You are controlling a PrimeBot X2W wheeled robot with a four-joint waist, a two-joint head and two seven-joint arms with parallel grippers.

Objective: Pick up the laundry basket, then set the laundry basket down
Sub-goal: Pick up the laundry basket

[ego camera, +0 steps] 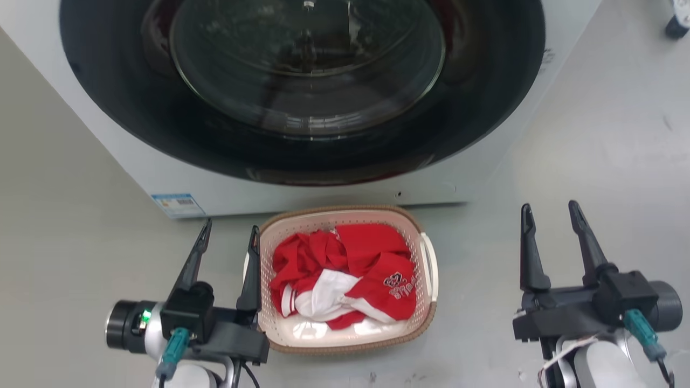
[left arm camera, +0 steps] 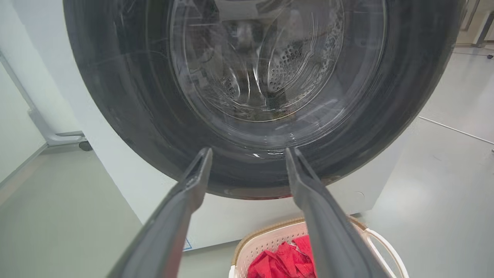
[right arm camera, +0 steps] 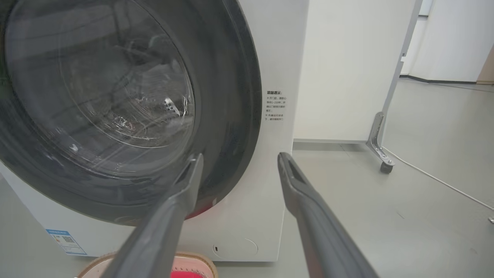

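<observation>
- The laundry basket (ego camera: 323, 220) stands upright on the grey floor (ego camera: 593, 161), near the middle of the scene, just in front of the front-loading washing machine (ego camera: 161, 178); its far rim is very near to the foot of the machine, and I cannot tell if they touch
- In the basket lie crumpled red and white clothes (ego camera: 350, 269), which cover most of its bottom and are lower than the brown rim
- The white handle (ego camera: 431, 264) on the right side of the basket is well apart from both grippers
- The left gripper (ego camera: 231, 226) is at the left side of the basket, its fingers pointing far, toward the machine; the two fingers are spread and grip nothing
- The right one of these fingers (ego camera: 252, 264) lies along the left rim of the basket; whether it touches the rim I cannot tell, and a small white piece shows between the two fingers at this place
- The right gripper (ego camera: 549, 206) is well apart from the basket, to the right, above the floor; its fingers are also spread, with only air between them
- The round dark door (ego camera: 307, 81) of the machine looks closed, and the metal drum is seen through its glass
- A small blue label (ego camera: 178, 205) is at the lower left corner of the machine front
- In the right wrist view a white panel (right arm camera: 347, 69) with a caster wheel (right arm camera: 386, 168) stands to the right of the machine, and a thin cable (right arm camera: 436, 181) runs over the floor near it
</observation>
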